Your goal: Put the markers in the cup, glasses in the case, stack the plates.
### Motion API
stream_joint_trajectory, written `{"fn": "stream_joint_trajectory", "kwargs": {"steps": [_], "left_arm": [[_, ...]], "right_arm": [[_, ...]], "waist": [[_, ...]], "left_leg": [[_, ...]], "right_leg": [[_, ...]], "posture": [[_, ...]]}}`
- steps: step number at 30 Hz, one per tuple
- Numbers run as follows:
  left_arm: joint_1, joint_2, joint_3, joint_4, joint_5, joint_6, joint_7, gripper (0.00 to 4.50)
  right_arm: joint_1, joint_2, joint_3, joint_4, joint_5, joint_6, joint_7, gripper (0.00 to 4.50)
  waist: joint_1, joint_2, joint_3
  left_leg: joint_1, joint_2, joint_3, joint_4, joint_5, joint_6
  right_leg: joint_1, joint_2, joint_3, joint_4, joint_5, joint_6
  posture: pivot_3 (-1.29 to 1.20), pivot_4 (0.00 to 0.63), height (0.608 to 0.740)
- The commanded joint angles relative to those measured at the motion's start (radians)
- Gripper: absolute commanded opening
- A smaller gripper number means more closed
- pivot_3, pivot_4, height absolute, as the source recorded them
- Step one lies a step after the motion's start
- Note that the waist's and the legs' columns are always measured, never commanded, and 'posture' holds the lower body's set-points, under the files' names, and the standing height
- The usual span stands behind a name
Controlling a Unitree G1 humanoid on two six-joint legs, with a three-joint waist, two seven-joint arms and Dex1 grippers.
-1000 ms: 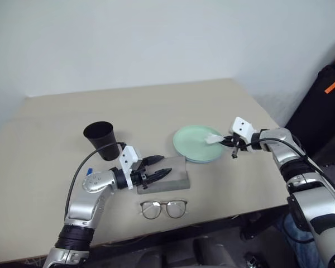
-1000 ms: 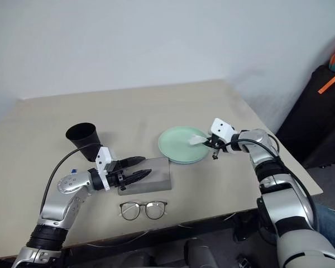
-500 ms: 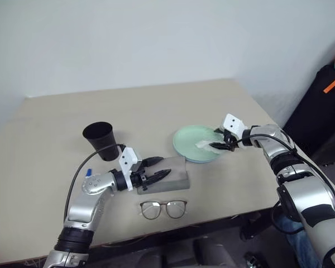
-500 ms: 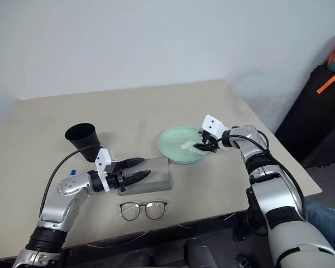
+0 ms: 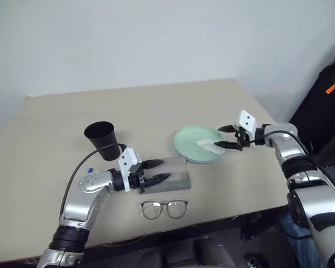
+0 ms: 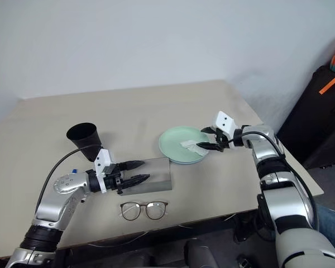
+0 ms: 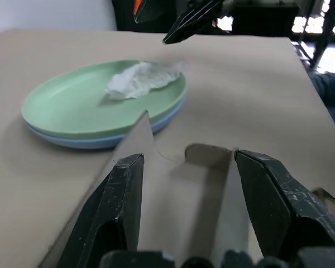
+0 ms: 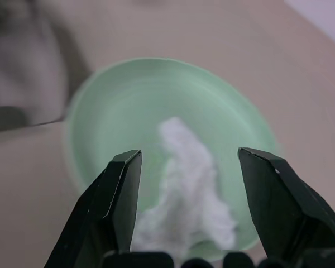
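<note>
— Looking at the right gripper (image 5: 228,138): what has changed since a second ago?
— It was pinched shut on the crumpled tissue (image 5: 209,146) and held it above the plates (image 5: 185,139). Now its fingers are spread wide, holding nothing, and the tissue lies on the mint green plate near the rim on the robot's right. The gripper has drawn back a little and hovers just off that rim.
— And the plates themselves?
— Already stacked, the green one on top of the light blue one, in the same spot on the counter (image 5: 56,123).
— The left gripper (image 5: 162,170)?
— Barely moved. Its fingers stand partly apart over the case (image 5: 177,173); it does not look clamped on anything.
— Where are the glasses (image 5: 164,208)?
— On the counter, just in front of the case at the near edge, unfolded, not touched.
— The cup (image 5: 101,139)?
— Upright behind the left arm, well apart from the plates. A bit of blue shows beside that arm, perhaps a marker cap; too small to tell
</note>
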State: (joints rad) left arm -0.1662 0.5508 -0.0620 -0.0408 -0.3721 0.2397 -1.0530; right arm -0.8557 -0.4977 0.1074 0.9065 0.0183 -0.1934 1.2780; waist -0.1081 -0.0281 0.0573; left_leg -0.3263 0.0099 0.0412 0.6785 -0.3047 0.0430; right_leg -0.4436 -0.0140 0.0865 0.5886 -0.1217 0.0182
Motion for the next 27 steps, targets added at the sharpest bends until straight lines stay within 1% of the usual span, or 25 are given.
{"fn": "stream_joint_trajectory", "kwargs": {"steps": [1,3,8,13,19,27], "left_arm": [[-0.01,0.037,-0.006,-0.054,-0.029,0.028,-0.054,2.7],[-0.01,0.088,-0.02,-0.087,-0.04,0.057,-0.121,2.7],[-0.038,0.179,-0.059,-0.132,-0.06,0.11,-0.24,2.7],[-0.085,0.247,-0.116,-0.124,-0.035,0.109,-0.355,2.7],[-0.161,0.254,-0.19,-0.063,0.021,0.078,-0.428,2.7],[-0.243,0.215,-0.301,0.044,0.125,0.006,-0.477,2.7]], "right_arm": [[0.016,-0.033,-0.029,-0.121,0.07,0.058,0.076,2.97],[0.056,-0.057,-0.025,-0.181,0.083,0.075,0.117,2.97],[0.1,-0.079,-0.015,-0.244,0.097,0.115,0.15,2.97],[0.129,-0.066,-0.011,-0.29,0.095,0.123,0.129,2.97],[0.151,-0.054,-0.01,-0.317,0.095,0.126,0.1,2.97],[0.19,-0.043,-0.015,-0.362,0.109,0.15,0.076,2.97]], "waist": [[-0.001,0.0,0.0],[-0.001,0.0,0.0],[-0.001,0.0,0.0],[-0.001,0.0,0.0],[0.0,0.0,0.0],[0.0,0.0,0.0]], "left_leg": [[0.0,0.0,0.0,0.0,0.0,0.0],[0.0,0.0,0.0,0.0,0.0,0.0],[0.001,0.0,0.0,0.001,0.0,0.0],[0.001,0.0,0.001,0.001,0.0,0.0],[0.001,0.0,0.001,0.001,0.0,0.0],[0.001,0.0,0.002,0.001,0.0,0.0]], "right_leg": [[0.0,0.0,0.0,0.0,0.0,0.0],[0.0,0.0,0.001,0.0,0.0,0.0],[0.0,0.0,0.001,0.0,0.0,0.0],[0.0,0.001,0.001,0.0,-0.001,0.0],[0.0,0.0,0.001,0.0,-0.001,0.001],[0.0,0.0,0.002,0.0,-0.001,0.001]], "posture": [[0.0,0.0,0.74],[0.0,0.0,0.74],[0.0,0.0,0.74],[0.0,0.0,0.74],[0.0,0.0,0.74],[0.0,0.0,0.74]]}}
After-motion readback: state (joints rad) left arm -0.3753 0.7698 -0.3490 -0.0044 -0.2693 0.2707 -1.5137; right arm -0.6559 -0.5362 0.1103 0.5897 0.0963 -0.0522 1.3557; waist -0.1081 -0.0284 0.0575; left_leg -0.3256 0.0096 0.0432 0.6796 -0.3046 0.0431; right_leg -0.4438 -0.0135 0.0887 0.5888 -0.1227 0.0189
